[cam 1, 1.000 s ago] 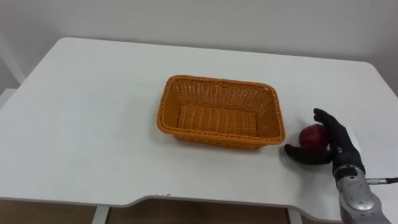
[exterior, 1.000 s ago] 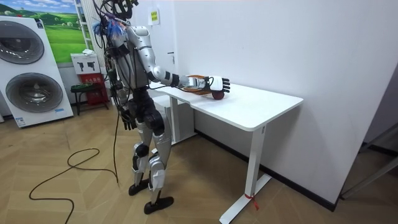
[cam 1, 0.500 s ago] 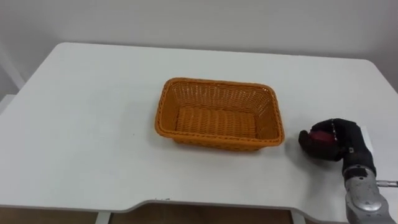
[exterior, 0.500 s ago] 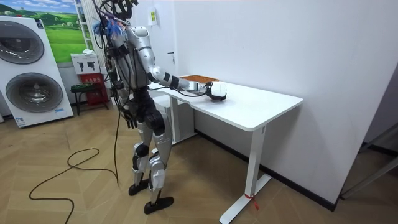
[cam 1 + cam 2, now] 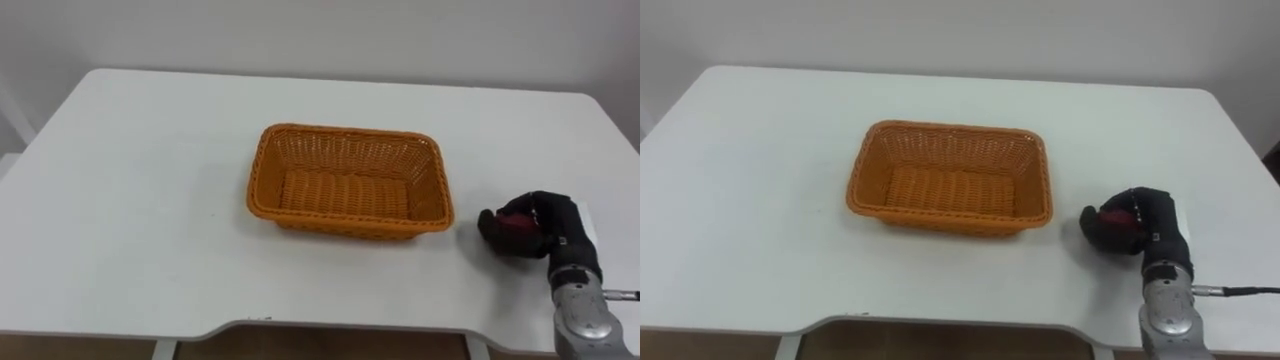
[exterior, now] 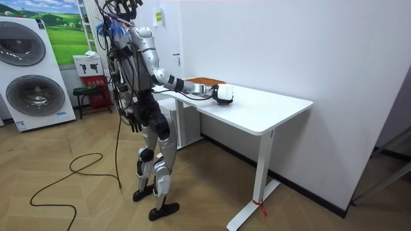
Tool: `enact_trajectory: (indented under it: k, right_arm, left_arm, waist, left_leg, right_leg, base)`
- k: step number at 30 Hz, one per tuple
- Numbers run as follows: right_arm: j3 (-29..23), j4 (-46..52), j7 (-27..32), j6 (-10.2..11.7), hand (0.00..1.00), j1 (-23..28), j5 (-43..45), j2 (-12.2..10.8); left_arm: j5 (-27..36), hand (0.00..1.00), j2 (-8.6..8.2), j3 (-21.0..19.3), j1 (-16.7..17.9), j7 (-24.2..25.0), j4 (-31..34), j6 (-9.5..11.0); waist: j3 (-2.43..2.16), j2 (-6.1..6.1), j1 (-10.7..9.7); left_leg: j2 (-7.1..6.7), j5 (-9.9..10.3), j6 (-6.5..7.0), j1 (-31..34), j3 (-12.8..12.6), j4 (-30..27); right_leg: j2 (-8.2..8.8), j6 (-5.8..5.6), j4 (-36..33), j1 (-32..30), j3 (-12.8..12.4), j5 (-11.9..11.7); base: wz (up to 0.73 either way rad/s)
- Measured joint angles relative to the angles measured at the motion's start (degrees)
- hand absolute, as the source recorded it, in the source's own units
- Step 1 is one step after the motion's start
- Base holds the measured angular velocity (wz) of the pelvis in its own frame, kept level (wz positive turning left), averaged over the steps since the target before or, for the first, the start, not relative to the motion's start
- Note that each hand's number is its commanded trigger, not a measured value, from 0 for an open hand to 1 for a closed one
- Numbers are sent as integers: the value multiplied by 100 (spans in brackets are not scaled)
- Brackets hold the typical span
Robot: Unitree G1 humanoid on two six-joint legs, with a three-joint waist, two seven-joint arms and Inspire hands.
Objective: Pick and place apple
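**A bare test room fitted out with a laundry corner**

Two white front-loading washing machines [image 6: 29, 95] stand stacked at the room view's left. A picture of green fields [image 6: 64, 29] hangs beside them and a small dark stool [image 6: 87, 93] stands near. The floor [image 6: 77, 199] is wood-patterned in a herringbone lay. The rest is plain: bare white walls [image 6: 289, 45] and one white table [image 6: 270, 109] on a slim frame, carrying an orange wicker basket [image 5: 350, 180]. A humanoid robot stands at the table, so the household fittings read as a practice set rather than a lived-in home
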State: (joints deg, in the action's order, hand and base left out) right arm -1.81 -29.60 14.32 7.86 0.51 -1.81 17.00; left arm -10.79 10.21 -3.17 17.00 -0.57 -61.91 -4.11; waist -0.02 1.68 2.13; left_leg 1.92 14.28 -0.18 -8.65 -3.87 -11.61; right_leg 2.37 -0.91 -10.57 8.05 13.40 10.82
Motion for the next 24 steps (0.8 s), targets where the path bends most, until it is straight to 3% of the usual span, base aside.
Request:
enact_trajectory:
  k: [4,8,13,18,24]
  right_arm:
    - [0,208,98,-32,100,2,15,-53]
    - [-30,802,208,-43,100,2,23,-94]
    - [-1,1636,374,-43,100,5,37,-111]
    - [51,2493,373,-40,100,1,22,-111]
    - [64,2866,256,-39,100,-48,37,-111]
  left_arm:
    - [-4,0,-9,-1,-30,22,-31,64]
    - [-13,0,-28,-145,32,94,-63,92]
    - [-15,0,-18,-152,7,116,-133,98]
    - [-2,0,-18,-105,1,97,-252,122]
    - [-4,0,-17,-94,-3,95,-241,129]
  waist:
    - [37,-29,-2]
    - [28,-70,-15]
    - [4,24,106]
    - [19,100,141]
    - [39,64,167]
  left_leg:
    - [-1,0,0,16,-20,9]
    - [5,-2,1,58,-68,35]
    - [29,-3,-1,-1,-54,86]
    - [30,-3,-2,-9,-47,79]
    - [28,-3,-2,23,-32,56]
  right_leg:
    - [-2,-1,-6,-33,-1,0]
    - [-13,0,-27,-131,-65,0]
    - [-37,0,-21,-108,-83,0]
    - [-35,0,-8,-58,-70,-1]
    - [-33,5,-18,-72,-71,-4]
  base:
    - [-3]
    - [-9]
    - [0]
    - [4]
    - [1]
